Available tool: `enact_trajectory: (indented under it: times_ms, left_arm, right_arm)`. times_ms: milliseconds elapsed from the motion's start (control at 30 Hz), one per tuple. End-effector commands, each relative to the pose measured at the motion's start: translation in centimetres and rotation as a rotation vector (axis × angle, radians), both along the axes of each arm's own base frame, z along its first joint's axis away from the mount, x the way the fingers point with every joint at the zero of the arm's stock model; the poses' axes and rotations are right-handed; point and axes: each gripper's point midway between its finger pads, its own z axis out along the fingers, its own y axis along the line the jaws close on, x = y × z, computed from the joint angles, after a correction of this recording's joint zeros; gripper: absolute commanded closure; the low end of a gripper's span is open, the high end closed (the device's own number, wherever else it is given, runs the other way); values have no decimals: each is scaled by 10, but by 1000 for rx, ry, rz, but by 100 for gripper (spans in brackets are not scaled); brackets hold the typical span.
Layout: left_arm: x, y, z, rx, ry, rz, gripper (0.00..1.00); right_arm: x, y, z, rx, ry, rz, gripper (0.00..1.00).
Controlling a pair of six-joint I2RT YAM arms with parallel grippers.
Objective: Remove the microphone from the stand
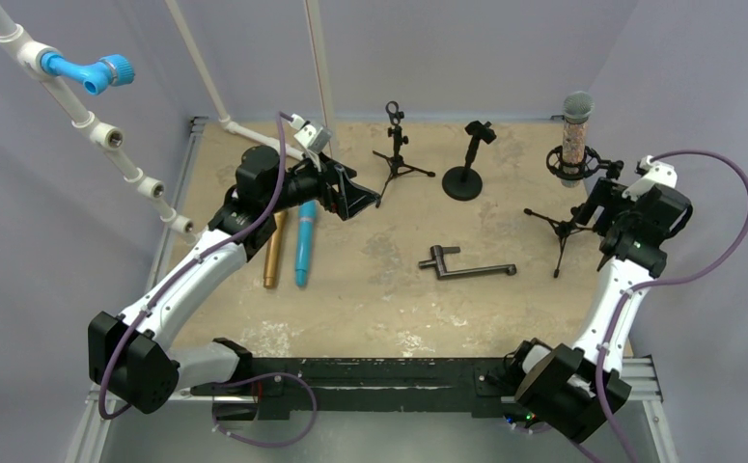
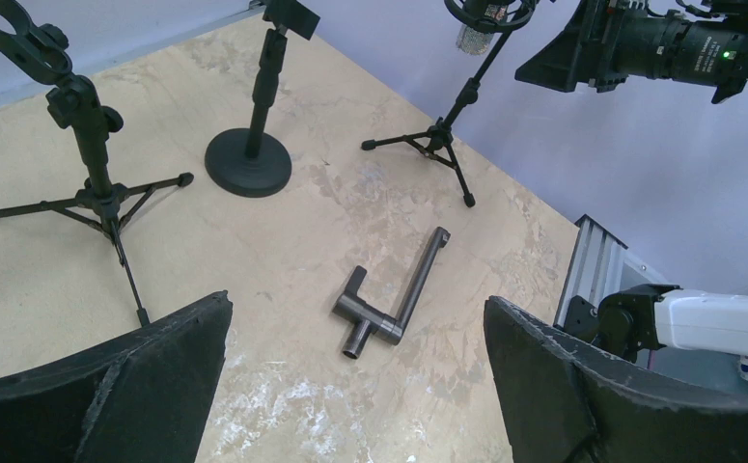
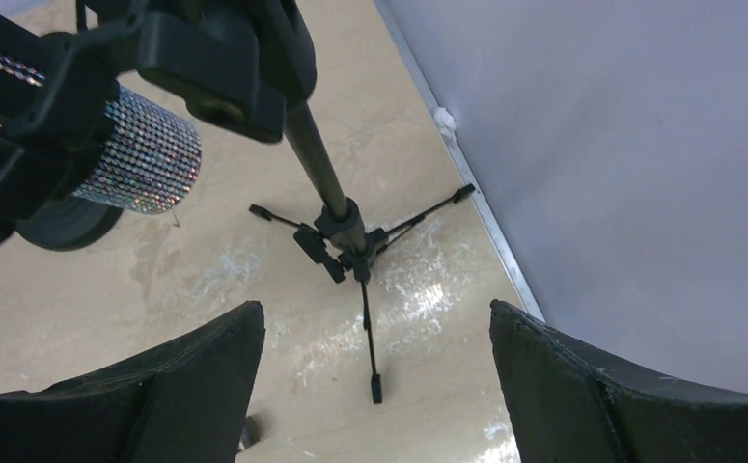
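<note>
- Tan table [image 1: 379, 309], grey curtain walls round it. Your job is at the far right corner.
- Right arm [image 1: 621, 289] is much the nearer one. Left arm [image 1: 196, 275] is well apart on the other side, and the left gripper [image 2: 357, 304] is spread wide with nothing in it.
- Stand [image 1: 563, 228]: a tripod near the right edge, with a shock mount [image 1: 572, 162] on top.
- Microphone [image 1: 576, 130]: rhinestone body, seated upright in that mount, mesh head up, long axis roughly vertical.
- Right gripper [image 3: 374, 313]: fingers wide apart, holding nothing. In the wrist view the microphone lies up and to the left of it. The stand's pole shows between the fingers, but it is further off and untouched.
- My read: you shift toward the stand's pole below the mount and close on it, with the microphone still in the mount.
- Hidden from you:
  - The wrist view cuts off the mesh head.
  - The mount covers the lower body, so you can't tell how it is seated.
  - In the top view the wrist hides the fingertips, so the gap to the mount is unclear.
</note>
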Motion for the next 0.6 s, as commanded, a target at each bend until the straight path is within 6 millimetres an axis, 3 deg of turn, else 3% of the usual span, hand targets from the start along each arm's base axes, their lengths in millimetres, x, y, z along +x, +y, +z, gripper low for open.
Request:
enact_trajectory:
  times_ms: [0,300,567]
  left_arm:
    - [-2,3,24,-41,-61,3,1]
    - [0,2,22,-34,-57,4,1]
    - [2,2,19,-22,-62,6,1]
  right_arm:
    - [23,-3,17,-17,-122,45,17]
    - [51,-18,-1,-27,-165,65,30]
    - [76,-16,2,-25,-243,148,40]
